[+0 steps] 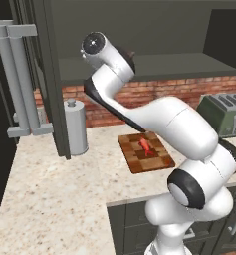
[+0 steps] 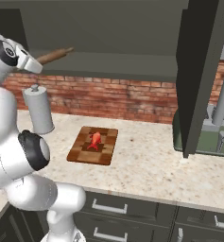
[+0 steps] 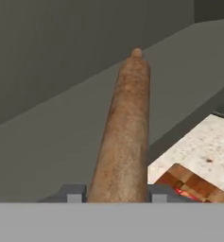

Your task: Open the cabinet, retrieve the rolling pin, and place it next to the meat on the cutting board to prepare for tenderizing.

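Note:
Both doors of the cabinet point(image 2: 198, 71) stand open, and its left door point(image 1: 52, 74) hangs over the counter. My gripper point(image 3: 113, 194) reaches onto the cabinet's lower shelf, its jaws closed against the sides of the rolling pin point(image 3: 125, 127). The brown pin point(image 2: 54, 56) sticks out from my hand, up and to the right along the shelf. On the counter below lies the checkered cutting board point(image 1: 134, 159) point(image 2: 80, 153). The small red-orange meat point(image 1: 146, 146) point(image 2: 95, 139) rests near the board's middle.
A tall grey canister point(image 1: 75, 127) point(image 2: 38, 111) stands on the counter left of the board, under my hand. A green toaster point(image 1: 224, 112) sits at the right by the brick wall. The open right door juts out over the counter in front of it.

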Available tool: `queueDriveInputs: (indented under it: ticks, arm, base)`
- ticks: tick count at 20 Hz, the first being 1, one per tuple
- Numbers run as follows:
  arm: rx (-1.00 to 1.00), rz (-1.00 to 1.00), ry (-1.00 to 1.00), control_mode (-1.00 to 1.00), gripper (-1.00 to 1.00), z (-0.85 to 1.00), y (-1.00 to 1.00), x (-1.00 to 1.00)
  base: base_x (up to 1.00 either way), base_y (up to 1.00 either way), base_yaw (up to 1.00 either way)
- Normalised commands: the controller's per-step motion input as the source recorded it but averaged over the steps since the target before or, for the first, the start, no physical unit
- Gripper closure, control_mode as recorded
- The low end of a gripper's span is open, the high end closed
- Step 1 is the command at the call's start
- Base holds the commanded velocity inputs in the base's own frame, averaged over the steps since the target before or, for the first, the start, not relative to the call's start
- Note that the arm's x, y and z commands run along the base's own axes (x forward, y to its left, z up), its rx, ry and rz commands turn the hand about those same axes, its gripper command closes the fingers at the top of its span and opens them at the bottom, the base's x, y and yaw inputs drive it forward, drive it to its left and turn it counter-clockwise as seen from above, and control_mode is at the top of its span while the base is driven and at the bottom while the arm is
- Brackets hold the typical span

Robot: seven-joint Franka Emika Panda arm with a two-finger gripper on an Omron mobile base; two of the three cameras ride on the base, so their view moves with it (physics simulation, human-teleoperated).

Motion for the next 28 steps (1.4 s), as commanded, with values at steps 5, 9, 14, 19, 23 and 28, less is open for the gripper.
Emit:
queueDriveInputs:
  ticks: [5, 9, 14, 19, 23, 28]
  arm:
    - [0.2, -0.18, 0.0, -1.0, 1.0, 0.0, -0.59, -0.95]
    - [0.2, -0.23, 0.01, -1.0, 1.0, -0.05, -0.53, -0.99]
    - [0.17, -0.24, 0.04, -1.0, 1.0, -0.18, -0.46, -0.92]
    - [0.14, -0.22, 0.05, -1.0, 1.0, -0.28, -0.52, -0.65]
    - [0.11, -0.18, 0.08, -1.0, 1.0, -0.49, -0.44, -0.45]
    - [0.02, -0.1, 0.07, -1.0, 1.0, -0.85, -0.18, -0.34]
  base:
    - [0.0, 0.0, 0.0]
    - [0.0, 0.0, 0.0]
    - [0.0, 0.0, 0.0]
    - [0.0, 0.0, 0.0]
    - [0.0, 0.0, 0.0]
    - [0.0, 0.0, 0.0]
